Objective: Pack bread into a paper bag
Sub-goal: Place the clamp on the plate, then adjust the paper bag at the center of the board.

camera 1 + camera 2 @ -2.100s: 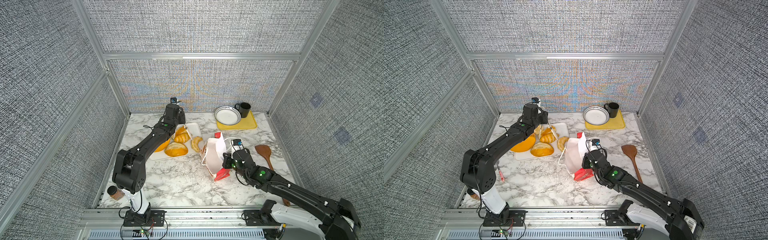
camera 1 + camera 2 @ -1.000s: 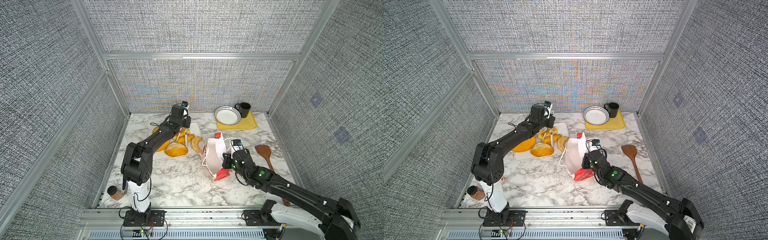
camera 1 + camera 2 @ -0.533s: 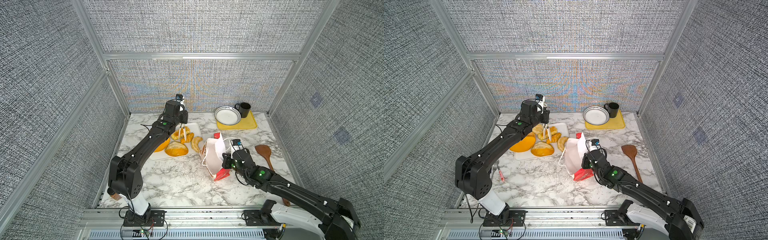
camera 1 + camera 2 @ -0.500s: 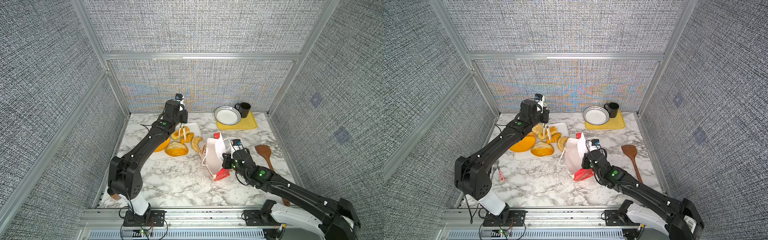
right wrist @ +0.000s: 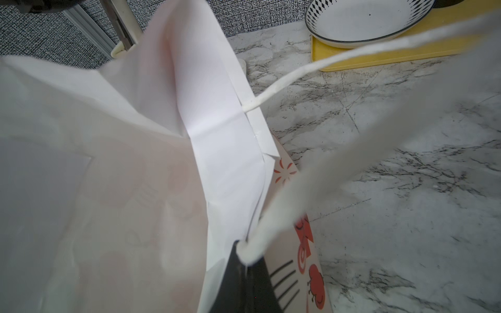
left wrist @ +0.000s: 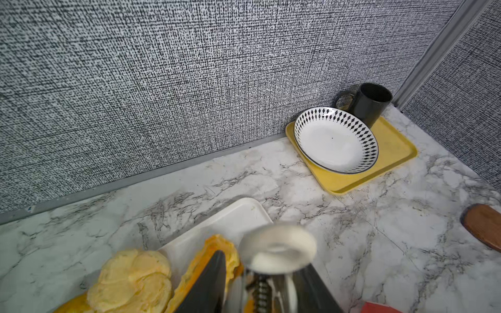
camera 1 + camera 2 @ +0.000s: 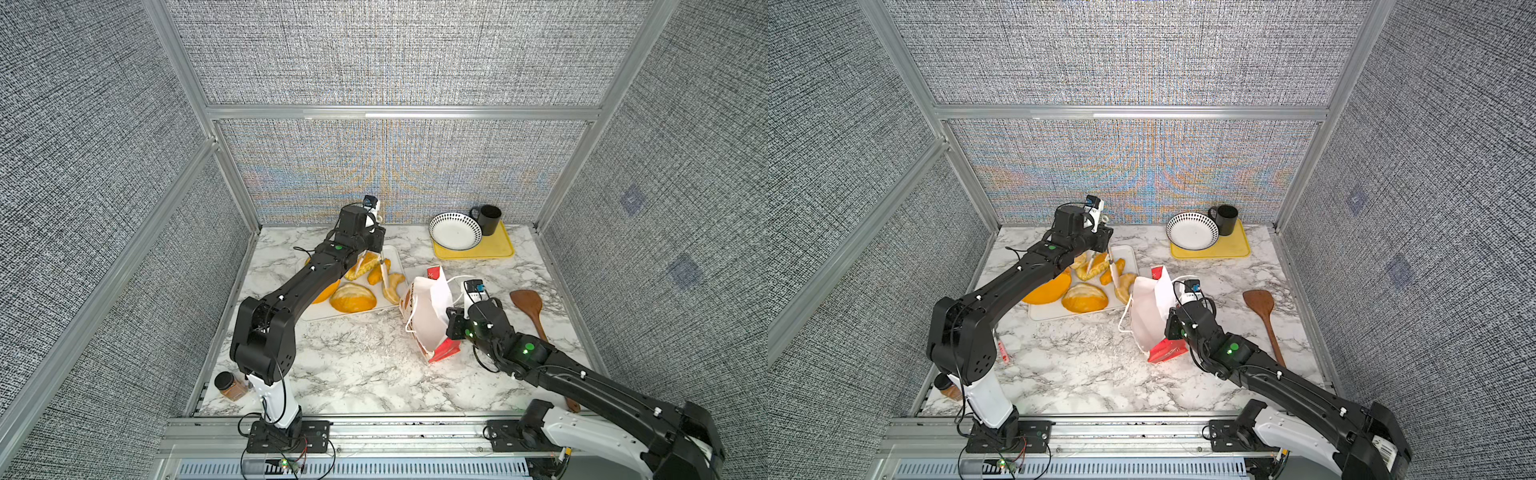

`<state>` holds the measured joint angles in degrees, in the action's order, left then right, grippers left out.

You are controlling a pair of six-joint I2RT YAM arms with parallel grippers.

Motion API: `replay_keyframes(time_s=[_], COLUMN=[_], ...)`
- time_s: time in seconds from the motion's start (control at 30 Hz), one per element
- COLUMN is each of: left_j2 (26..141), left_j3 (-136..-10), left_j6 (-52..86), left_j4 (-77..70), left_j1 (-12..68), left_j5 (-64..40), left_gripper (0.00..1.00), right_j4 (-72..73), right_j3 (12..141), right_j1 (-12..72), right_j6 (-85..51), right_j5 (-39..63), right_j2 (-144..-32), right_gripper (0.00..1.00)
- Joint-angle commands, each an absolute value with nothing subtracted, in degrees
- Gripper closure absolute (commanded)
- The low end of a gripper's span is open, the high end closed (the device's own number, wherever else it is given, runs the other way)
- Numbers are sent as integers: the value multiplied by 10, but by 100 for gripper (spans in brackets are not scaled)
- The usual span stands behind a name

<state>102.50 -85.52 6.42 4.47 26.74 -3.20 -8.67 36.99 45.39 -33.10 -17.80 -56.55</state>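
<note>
Several pieces of bread lie on a white tray (image 7: 353, 313) (image 7: 1042, 313) at the back left: an oval loaf (image 7: 353, 298) (image 7: 1084, 298), a croissant (image 7: 392, 286) (image 7: 1124, 286) and pale rolls (image 6: 132, 281). My left gripper (image 7: 371, 245) (image 7: 1098, 249) (image 6: 264, 273) hovers over them, holding a pair of tongs (image 7: 383, 270) (image 7: 1112, 270) (image 6: 276, 246) whose arms spread down onto the bread. The paper bag (image 7: 428, 316) (image 7: 1148, 316) (image 5: 135, 189) stands tilted, mouth open, right of the tray. My right gripper (image 7: 451, 324) (image 7: 1171, 328) (image 5: 245, 260) is shut on its rim by a cord handle.
A yellow tray (image 7: 494, 249) (image 7: 1233, 249) at the back right carries a patterned bowl (image 7: 455, 230) (image 6: 336, 141) and a black mug (image 7: 488, 218). A wooden spatula (image 7: 530, 305) (image 7: 1262, 307) lies at the right. A spice jar (image 7: 228, 386) stands front left, near a red-handled utensil (image 7: 1003, 351).
The left arm has swung about over the tray and the tongs' arms now spread wider, one tip by the croissant. The right arm and bag have not moved.
</note>
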Motion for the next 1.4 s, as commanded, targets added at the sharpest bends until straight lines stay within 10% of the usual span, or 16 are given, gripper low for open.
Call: replay_keyframes(time_s=[0.0,0.3,0.6,1.37], left_j2=[1015,1047,1056,808], left_j3=[-853,-877,-895,-554], left_j6=[50,57,59,-27], left_j4=[3,-4,31,-182], left_j1=[267,265,265,335], left_j5=[-47,-45,-5,203], left_gripper=[49,54,98,98], right_j4=[-116,-111,-113,-72], right_j3=[368,377,376,341], right_j1=[454,454,454,463], right_j6=[-322,-319,-315,-328], right_j5=[-179,-173,-179,-140], right_j2=[-576,-593,-593,-581], right_gripper=[100,100,100,100])
